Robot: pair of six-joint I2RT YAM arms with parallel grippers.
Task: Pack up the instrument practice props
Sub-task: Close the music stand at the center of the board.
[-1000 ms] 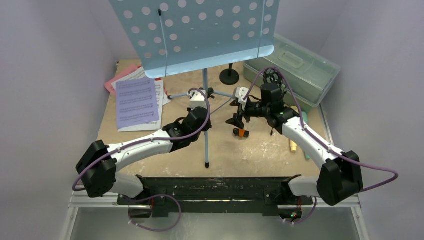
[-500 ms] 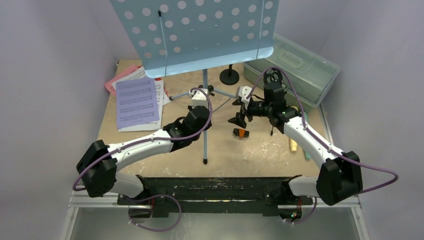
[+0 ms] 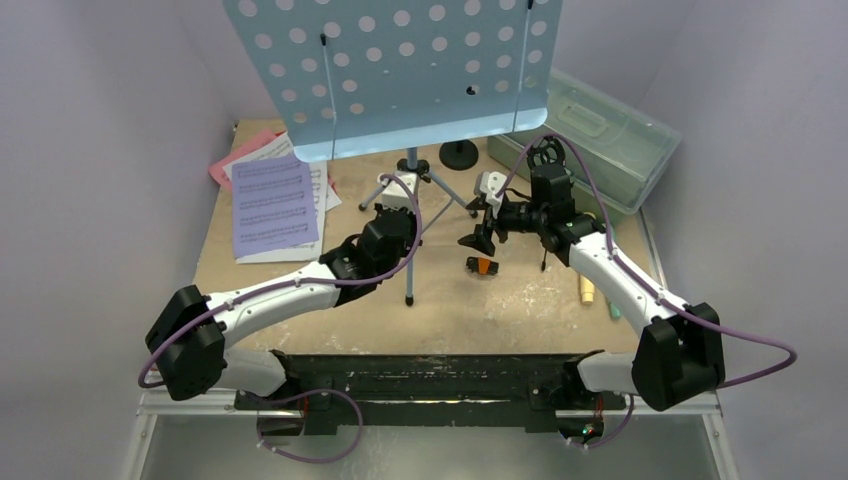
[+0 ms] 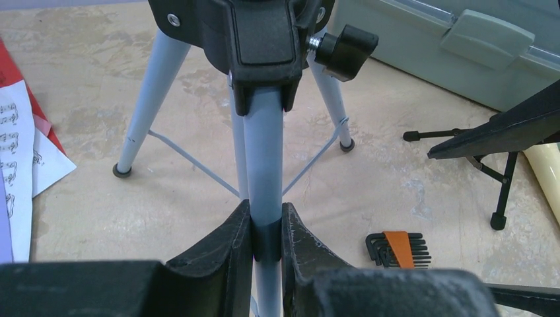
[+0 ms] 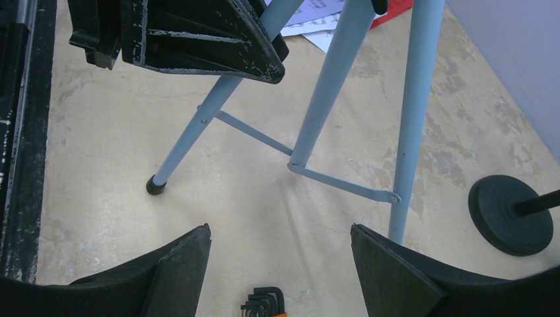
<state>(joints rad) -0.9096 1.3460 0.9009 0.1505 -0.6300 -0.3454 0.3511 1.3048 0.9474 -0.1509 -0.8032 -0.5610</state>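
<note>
"Legs have drawn in since a second ago. The rack [image 3: 400,70] stands on a narrower tripod now, and its near foot has come closer to the pole."

"What's doing that?"

"The left gripper [image 4: 267,221]. It's clamped tight on the rack's near leg [image 4: 263,152], a little below the hub. I'd say it's folding the tripod so the thing will pack."

"And the other?"

"The right gripper [image 5: 280,231] hangs just right of the rack's legs, jaws wide, holding nothing. It's placed to steady the rack or take another leg, I'd guess."

"Anything underfoot?"

"Hex keys [image 3: 481,265] lie right of the near leg, and the mics [image 3: 587,291] lie further right of the rack. They're well apart from the feet, so they shouldn't snag."

"The rest?"

"The pages [image 3: 275,205] are stacked left of the rack, untouched. A holder [image 3: 459,153] stands just behind it, to the right. The case [image 3: 590,130] sits furthest back, right of the rack, with its lid down, so I'd say nothing is packed yet."
</note>
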